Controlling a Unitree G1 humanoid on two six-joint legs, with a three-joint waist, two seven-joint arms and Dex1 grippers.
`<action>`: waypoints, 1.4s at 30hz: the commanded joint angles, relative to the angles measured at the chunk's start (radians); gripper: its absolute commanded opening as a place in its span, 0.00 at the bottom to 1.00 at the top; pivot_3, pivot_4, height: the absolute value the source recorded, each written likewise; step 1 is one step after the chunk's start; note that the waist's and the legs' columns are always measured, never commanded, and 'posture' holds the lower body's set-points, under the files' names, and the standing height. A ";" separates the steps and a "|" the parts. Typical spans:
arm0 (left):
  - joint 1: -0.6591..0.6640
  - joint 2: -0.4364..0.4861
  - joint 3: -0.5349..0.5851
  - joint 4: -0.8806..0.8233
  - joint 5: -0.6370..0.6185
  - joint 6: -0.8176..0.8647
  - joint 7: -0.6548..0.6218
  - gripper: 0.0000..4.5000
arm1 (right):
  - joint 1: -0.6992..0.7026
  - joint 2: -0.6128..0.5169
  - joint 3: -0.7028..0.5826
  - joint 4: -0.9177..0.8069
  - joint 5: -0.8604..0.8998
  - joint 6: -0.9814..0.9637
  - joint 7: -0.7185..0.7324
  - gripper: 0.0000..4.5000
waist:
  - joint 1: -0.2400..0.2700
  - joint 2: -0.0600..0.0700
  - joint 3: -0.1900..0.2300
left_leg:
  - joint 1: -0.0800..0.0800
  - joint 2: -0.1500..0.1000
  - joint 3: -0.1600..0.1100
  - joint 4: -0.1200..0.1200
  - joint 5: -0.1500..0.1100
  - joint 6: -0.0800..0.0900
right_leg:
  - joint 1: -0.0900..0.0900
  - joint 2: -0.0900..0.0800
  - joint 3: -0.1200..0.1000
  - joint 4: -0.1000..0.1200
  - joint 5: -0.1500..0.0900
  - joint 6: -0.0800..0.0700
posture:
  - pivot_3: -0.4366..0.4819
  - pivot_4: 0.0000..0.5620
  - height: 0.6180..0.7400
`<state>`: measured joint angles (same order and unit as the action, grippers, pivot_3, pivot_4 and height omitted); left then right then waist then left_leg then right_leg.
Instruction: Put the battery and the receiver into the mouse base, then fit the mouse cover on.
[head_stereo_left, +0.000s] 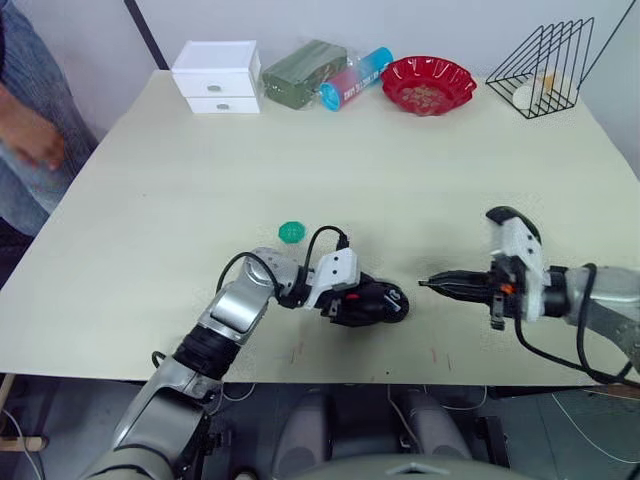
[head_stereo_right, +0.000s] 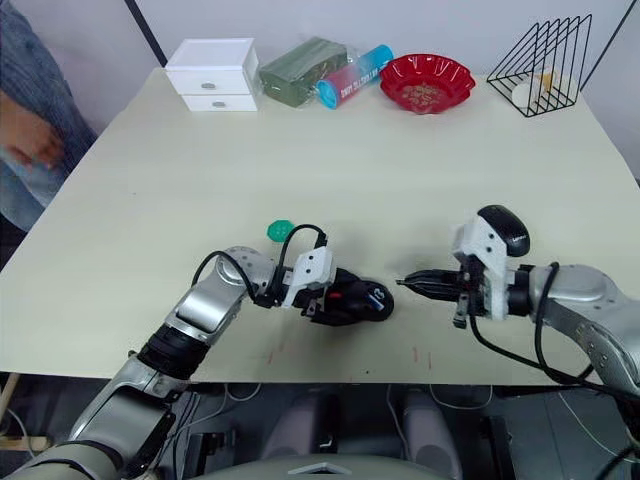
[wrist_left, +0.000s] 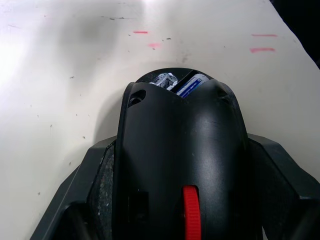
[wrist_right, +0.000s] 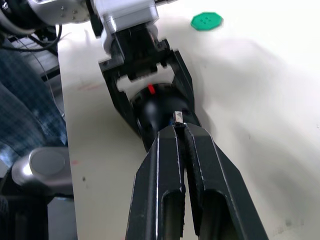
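Note:
My left gripper (head_stereo_left: 352, 297) is shut on the mouse base (head_stereo_left: 378, 300), a black oval body with a red wheel (wrist_left: 189, 215), holding it by its sides on the table near the front edge. The blue battery (wrist_left: 191, 86) lies inside the base's open far end. My right gripper (head_stereo_left: 426, 284) points at the base from the right, a short gap away. It is shut on the receiver (wrist_right: 177, 117), a tiny nub sticking out between the fingertips. The mouse cover (head_stereo_right: 505, 229), a glossy black shell, lies just beyond my right wrist.
A green toothed disc (head_stereo_left: 291, 232) lies behind my left gripper. Along the back edge stand a white drawer box (head_stereo_left: 216, 76), a green package (head_stereo_left: 303, 72), a blue-pink tube (head_stereo_left: 355, 78), a red bowl (head_stereo_left: 428, 83) and a wire rack (head_stereo_left: 545, 70). A person (head_stereo_left: 25, 130) stands at the left.

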<state>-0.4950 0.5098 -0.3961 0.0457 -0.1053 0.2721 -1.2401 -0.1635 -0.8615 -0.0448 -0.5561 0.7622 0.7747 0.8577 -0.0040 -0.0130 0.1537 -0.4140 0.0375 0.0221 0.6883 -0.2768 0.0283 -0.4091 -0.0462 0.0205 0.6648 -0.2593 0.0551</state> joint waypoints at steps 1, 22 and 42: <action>0.006 -0.002 -0.018 -0.072 0.018 0.059 0.035 0.66 | -0.210 -0.002 0.042 -0.048 0.127 0.300 -0.145 0.00 | 0.001 0.000 0.000 | 0.000 0.000 0.000 0.000 0.000 0.000 | 0.000 0.000 0.000 0.000 0.000 0.000 | 0.48 0.27 1.00; 0.046 -0.027 -0.087 -0.113 0.060 0.128 0.129 0.66 | -0.898 0.024 0.529 0.322 0.675 0.840 -0.734 0.00 | 0.019 0.000 -0.001 | -0.002 0.000 0.000 0.000 0.000 0.000 | 0.000 -0.003 -0.002 -0.001 0.000 0.000 | 0.48 0.27 1.00; 0.051 -0.049 -0.098 -0.081 0.058 0.106 0.127 0.66 | -1.006 0.066 0.754 0.543 1.107 0.786 -1.269 0.00 | 0.019 0.000 -0.001 | -0.003 0.000 0.000 0.000 0.000 0.000 | 0.000 -0.004 -0.003 -0.002 0.000 0.000 | 0.48 0.27 1.00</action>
<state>-0.4626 0.4663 -0.4514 -0.0572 -0.0647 0.3709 -1.1102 -1.1472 -0.7860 0.6994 -0.0153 1.8278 1.5800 -0.3825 0.0147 -0.0127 0.1528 -0.4166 0.0375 0.0216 0.6882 -0.2770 0.0286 -0.4094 -0.0500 0.0172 0.6632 -0.2592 0.0550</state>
